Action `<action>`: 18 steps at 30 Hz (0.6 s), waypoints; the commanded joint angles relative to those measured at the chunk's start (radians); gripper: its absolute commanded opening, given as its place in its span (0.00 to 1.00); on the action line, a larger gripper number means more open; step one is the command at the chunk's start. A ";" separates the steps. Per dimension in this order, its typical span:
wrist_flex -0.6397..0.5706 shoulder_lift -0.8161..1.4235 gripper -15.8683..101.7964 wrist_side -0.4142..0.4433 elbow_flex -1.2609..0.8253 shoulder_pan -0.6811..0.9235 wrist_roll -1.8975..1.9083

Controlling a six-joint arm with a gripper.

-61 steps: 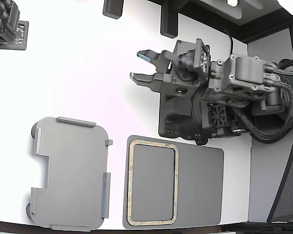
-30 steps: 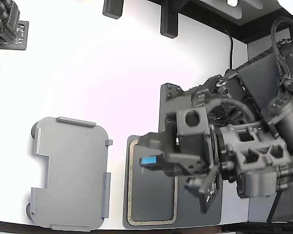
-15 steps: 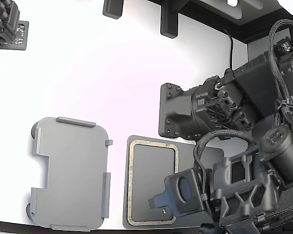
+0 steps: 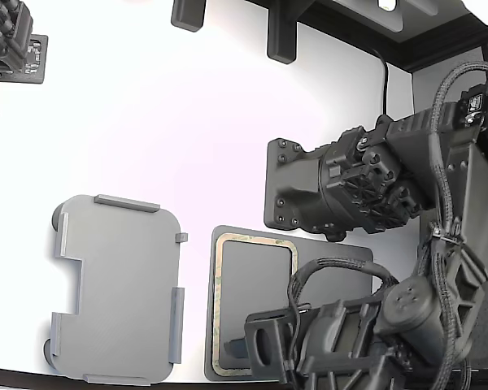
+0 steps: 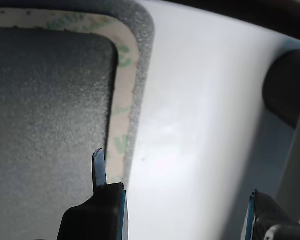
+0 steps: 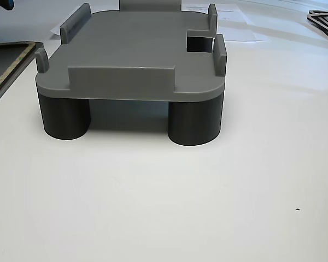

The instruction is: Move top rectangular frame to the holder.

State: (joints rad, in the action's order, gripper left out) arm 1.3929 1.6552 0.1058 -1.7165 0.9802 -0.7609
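Note:
The top rectangular frame (image 4: 218,280), a thin tan ring with greenish mottling, lies flat on a dark grey mat (image 4: 329,280). The holder (image 4: 118,288), a light grey tray with edge tabs and a notch, stands to the exterior view's left of it, raised on dark round legs (image 6: 194,123). My gripper (image 4: 242,348) hangs low over the frame's corner nearest the table's front edge. In the wrist view the gripper (image 5: 180,200) is open: one fingertip (image 5: 99,167) with a thin blade sits at the frame's strip (image 5: 121,100), the other (image 5: 262,215) over white table. Nothing is held.
The arm's dark base block (image 4: 297,191) stands just behind the mat. A second arm (image 4: 8,49) sits at the far left corner. Dark brackets (image 4: 281,32) line the back edge. The table's front edge runs close below the mat and holder.
The arm has swung from behind the mat down across it to the frame's front corner, the gripper turning and dropping low. The frame and holder have not moved.

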 commanded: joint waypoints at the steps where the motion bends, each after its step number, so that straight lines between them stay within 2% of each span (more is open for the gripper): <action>1: 0.012 -0.037 0.96 -0.021 0.052 -0.009 0.020; 4: 0.006 -0.071 0.93 -0.043 0.066 -0.011 0.037; 8: 0.003 -0.150 0.94 -0.081 0.107 -0.023 0.091; 15: 0.015 -0.241 0.85 -0.112 0.172 -0.055 0.156; 18: 0.026 -0.267 0.85 -0.117 0.196 -0.063 0.175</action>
State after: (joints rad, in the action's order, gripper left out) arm 1.4189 1.3729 -0.0077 -1.5509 0.9357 -0.5890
